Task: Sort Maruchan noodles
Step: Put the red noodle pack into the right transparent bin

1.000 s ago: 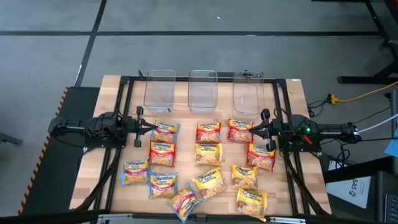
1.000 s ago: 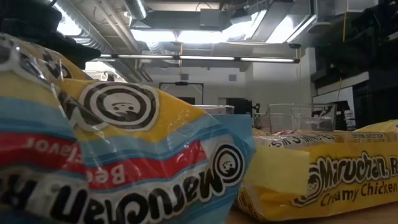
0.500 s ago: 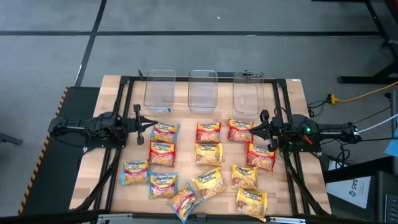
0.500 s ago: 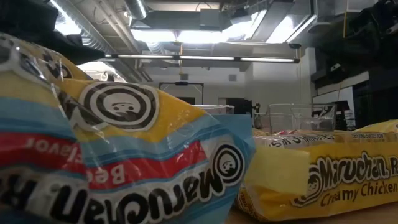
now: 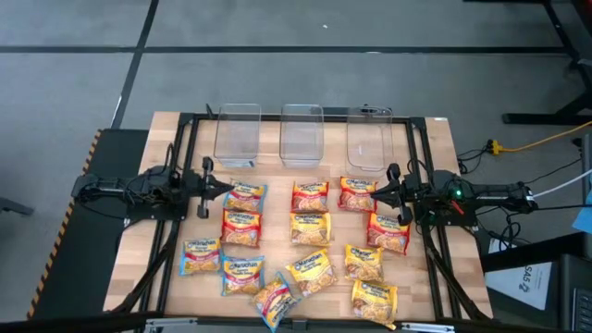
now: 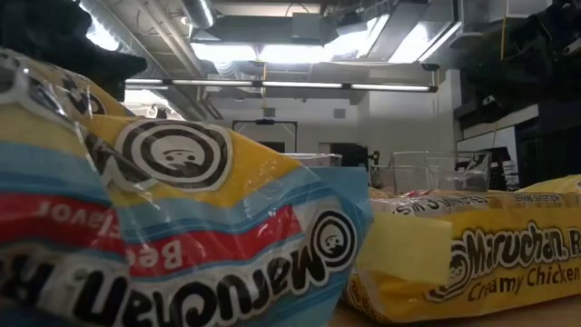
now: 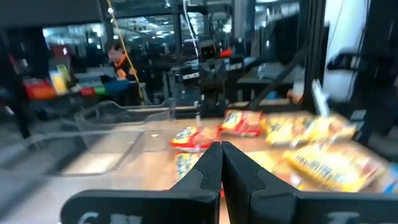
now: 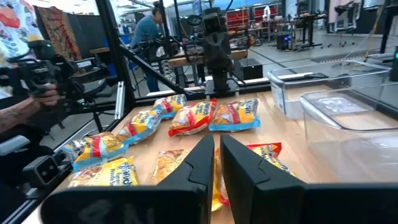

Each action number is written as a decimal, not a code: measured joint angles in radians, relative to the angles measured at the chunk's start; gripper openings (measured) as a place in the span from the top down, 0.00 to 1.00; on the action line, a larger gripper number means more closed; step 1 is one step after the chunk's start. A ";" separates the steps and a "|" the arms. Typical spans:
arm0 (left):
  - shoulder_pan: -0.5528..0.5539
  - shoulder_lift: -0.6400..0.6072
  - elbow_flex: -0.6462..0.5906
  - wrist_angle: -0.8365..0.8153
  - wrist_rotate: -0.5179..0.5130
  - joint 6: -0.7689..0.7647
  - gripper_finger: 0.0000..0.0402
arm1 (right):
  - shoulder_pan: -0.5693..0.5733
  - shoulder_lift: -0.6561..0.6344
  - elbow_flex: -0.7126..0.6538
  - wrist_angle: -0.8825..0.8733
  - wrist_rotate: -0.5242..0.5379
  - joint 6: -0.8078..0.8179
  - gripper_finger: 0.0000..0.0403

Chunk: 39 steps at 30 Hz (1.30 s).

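Note:
About a dozen Maruchan noodle packets lie flat on the wooden table (image 5: 166, 277), with blue, yellow or red trim. My left gripper (image 5: 225, 188) is shut and empty. It is level, pointing toward the table's right, at the left edge of a blue-trimmed packet (image 5: 246, 195). My right gripper (image 5: 374, 191) is shut and empty. It points toward the table's left, over the right edge of a red-trimmed packet (image 5: 355, 193), which also shows in the right wrist view (image 8: 268, 153). The low view shows a blue-trimmed packet (image 6: 182, 227) and a yellow one (image 6: 472, 263) close up.
Three clear plastic bins (image 5: 238, 134) (image 5: 302, 134) (image 5: 368, 139) stand in a row along the far edge. A black frame (image 5: 185, 118) borders the table. In the right wrist view a person (image 8: 148, 28) stands beyond the table, and a hand (image 8: 28, 93) shows at the side.
My left arm has shifted slightly at the table's left; a dark part of it now shows higher in the low view. The packets have not moved.

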 joint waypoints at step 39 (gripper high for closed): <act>0.177 0.857 0.636 -0.015 0.037 0.074 1.00 | -0.001 0.429 0.404 -0.116 0.449 -0.122 0.92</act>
